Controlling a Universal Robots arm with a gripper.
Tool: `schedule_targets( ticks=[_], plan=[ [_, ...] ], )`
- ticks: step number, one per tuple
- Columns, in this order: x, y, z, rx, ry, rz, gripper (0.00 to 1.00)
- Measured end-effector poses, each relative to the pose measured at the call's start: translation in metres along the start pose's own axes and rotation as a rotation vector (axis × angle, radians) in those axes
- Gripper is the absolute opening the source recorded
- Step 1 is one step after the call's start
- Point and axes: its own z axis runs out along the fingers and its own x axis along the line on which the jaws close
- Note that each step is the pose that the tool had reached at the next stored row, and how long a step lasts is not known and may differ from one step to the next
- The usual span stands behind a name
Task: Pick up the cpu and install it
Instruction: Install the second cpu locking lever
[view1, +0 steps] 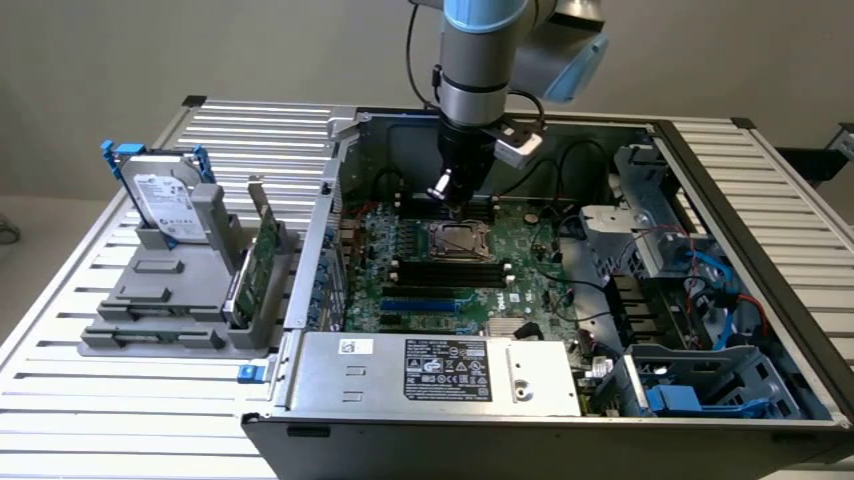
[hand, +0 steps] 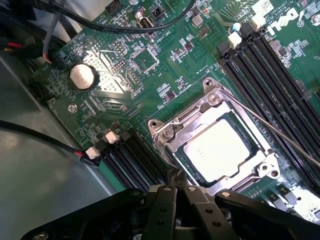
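The cpu (hand: 219, 149), a flat square chip with a silvery-white top, lies inside the metal-framed motherboard socket (hand: 167, 131). In the exterior view the socket (view1: 461, 241) sits mid-board in the open computer case. My gripper (hand: 176, 176) is shut with nothing visible between its black fingers. Its tips sit just beside the edge of the socket frame, a little off the chip. In the exterior view the gripper (view1: 445, 192) hangs straight down from the arm, just behind and above the socket.
A thin socket lever wire (hand: 280, 136) crosses the black memory slots (hand: 270, 70). Black cables (hand: 125, 27) run over the board. Outside the case, a hard drive (view1: 171, 203) and a green card (view1: 267, 255) stand in a grey holder. The power supply (view1: 434, 372) lies in front.
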Motion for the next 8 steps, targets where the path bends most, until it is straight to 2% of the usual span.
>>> schedule_targets(
  ticks=[6,8],
  plan=[
    [0.0003,0.0003,0.0,-0.0089,-0.0119,-0.007,0.11],
    [0.0004,0.0003,-0.0001,-0.0103,-0.0138,-0.009,0.11]
  ],
)
